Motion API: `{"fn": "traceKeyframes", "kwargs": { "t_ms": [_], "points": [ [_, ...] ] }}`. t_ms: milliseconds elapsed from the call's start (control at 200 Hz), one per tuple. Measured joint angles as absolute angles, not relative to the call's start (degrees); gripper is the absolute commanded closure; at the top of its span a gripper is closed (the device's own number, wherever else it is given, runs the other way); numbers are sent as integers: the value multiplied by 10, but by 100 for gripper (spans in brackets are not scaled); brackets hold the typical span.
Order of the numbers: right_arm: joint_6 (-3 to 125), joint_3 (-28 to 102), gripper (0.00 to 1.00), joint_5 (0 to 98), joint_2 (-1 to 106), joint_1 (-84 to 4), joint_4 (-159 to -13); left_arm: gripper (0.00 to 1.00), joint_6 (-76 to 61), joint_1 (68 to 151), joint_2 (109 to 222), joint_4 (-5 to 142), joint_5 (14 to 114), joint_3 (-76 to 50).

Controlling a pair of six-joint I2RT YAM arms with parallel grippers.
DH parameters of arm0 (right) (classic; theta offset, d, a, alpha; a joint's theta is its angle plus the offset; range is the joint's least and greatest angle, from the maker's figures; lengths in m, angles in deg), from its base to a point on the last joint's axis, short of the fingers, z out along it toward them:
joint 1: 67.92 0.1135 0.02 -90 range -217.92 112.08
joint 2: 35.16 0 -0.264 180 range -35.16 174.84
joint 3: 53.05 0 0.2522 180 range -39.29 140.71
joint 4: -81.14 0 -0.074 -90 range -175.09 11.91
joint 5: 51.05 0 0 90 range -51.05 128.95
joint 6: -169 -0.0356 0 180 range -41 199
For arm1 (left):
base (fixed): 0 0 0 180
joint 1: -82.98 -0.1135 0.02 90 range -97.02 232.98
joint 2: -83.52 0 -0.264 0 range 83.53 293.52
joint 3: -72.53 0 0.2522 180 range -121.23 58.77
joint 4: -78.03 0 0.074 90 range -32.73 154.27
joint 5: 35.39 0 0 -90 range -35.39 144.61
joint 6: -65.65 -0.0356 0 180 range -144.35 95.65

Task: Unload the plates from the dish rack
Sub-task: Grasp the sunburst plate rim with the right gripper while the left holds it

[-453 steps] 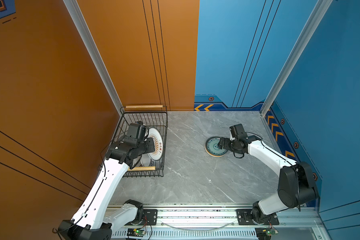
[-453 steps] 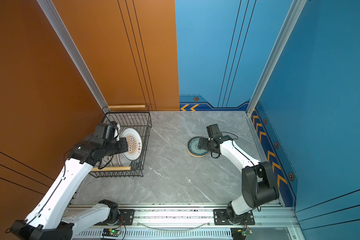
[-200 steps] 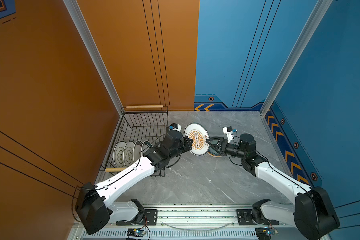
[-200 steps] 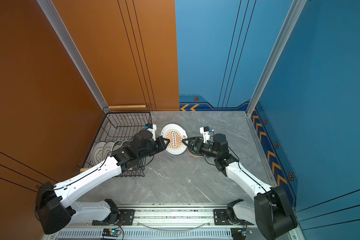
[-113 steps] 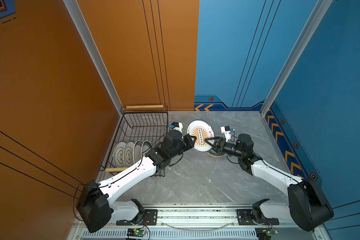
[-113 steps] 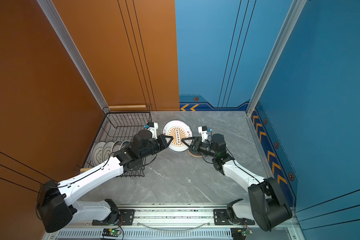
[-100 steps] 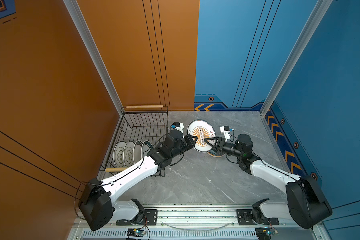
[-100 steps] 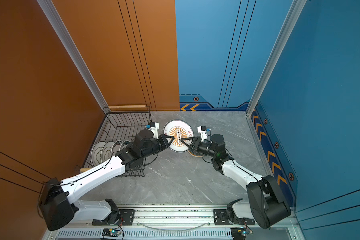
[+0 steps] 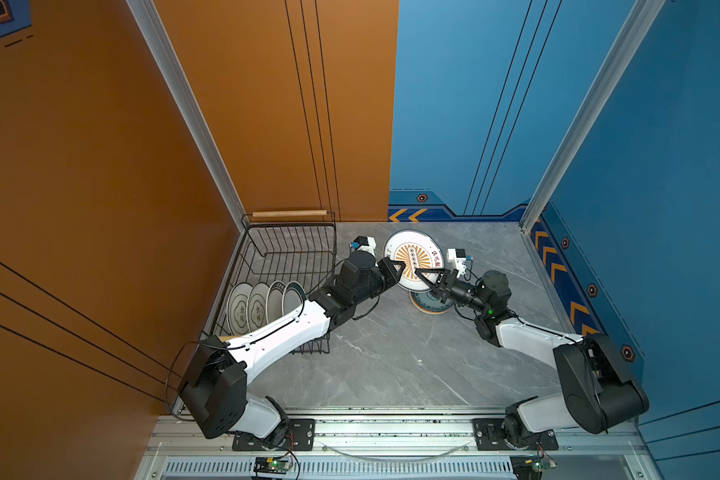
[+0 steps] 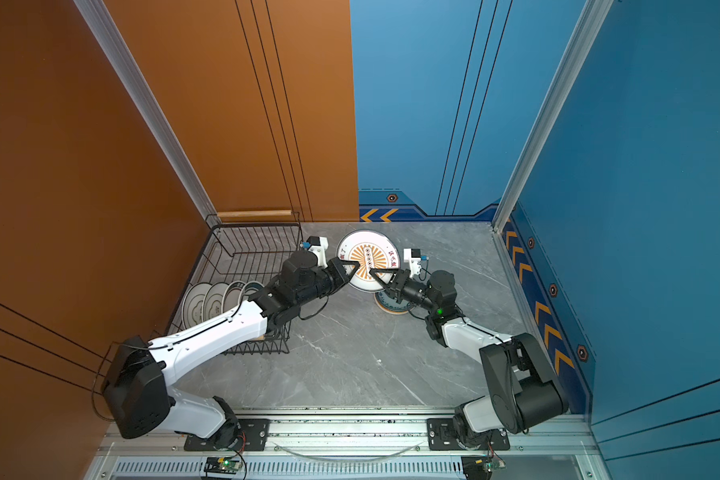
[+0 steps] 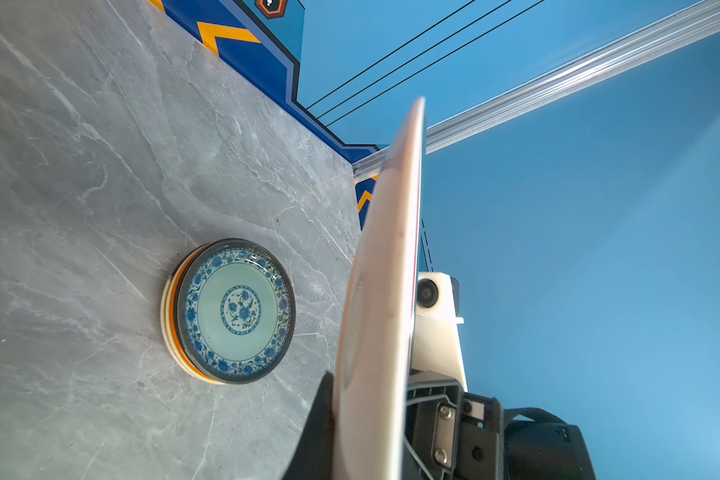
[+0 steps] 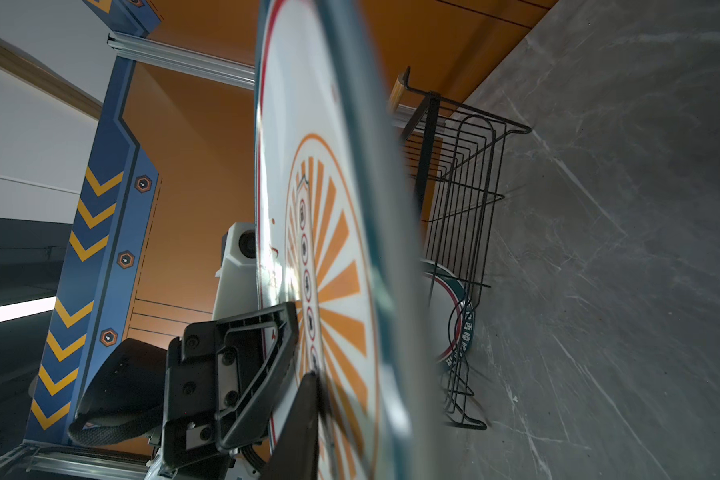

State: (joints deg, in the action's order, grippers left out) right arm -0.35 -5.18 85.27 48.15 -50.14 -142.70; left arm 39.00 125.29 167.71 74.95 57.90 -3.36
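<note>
A large white plate [image 9: 412,257] [image 10: 367,257] with a dark rim and an orange sunburst emblem hangs tilted above the table between both arms. My left gripper [image 9: 395,268] [image 10: 350,267] is shut on its left edge; the plate [image 11: 385,270] shows edge-on in the left wrist view. My right gripper [image 9: 424,277] [image 10: 378,277] is shut on the right edge, one finger [image 12: 304,419] pressed against the emblem face [image 12: 337,249]. Below lies a stack of small plates [image 9: 432,306] [image 10: 393,308] [image 11: 233,309], teal-patterned on top. The dish rack [image 9: 292,226] [image 10: 258,227] [image 12: 466,166] holds several upright plates [image 9: 262,305] [image 10: 215,301].
The rack sits against the orange wall at the left. The blue wall with chevron stripes [image 9: 566,286] bounds the table on the right. Grey marble table [image 9: 391,365] stretches toward the front rail.
My left arm brought the large plate from the rack to the table's middle. The right gripper came up to the plate's right edge and its jaws closed onto it.
</note>
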Motion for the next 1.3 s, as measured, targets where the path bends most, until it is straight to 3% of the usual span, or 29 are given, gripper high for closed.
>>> {"fn": "traceKeyframes", "kwargs": {
  "t_ms": [120, 325, 421, 686, 1021, 1302],
  "points": [
    [-8, -52, 100, 853, 488, -511, -1427, 82, 389, 1252, 1700, 757, 582, -43],
    [19, -51, 100, 855, 486, -517, -1393, 61, 368, 1254, 1728, 746, 610, -48],
    [60, -48, 100, 852, 464, -516, -1326, 59, 363, 1255, 1736, 734, 625, -48],
    [202, -6, 100, 809, 364, -520, -1083, 43, 340, 1255, 1735, 722, 654, -52],
    [279, 3, 100, 807, 299, -619, -906, 36, 269, 1255, 1670, 616, 644, -59],
    [310, -27, 100, 824, 249, -709, -799, 34, 194, 1254, 1596, 462, 572, -83]
  ]
}}
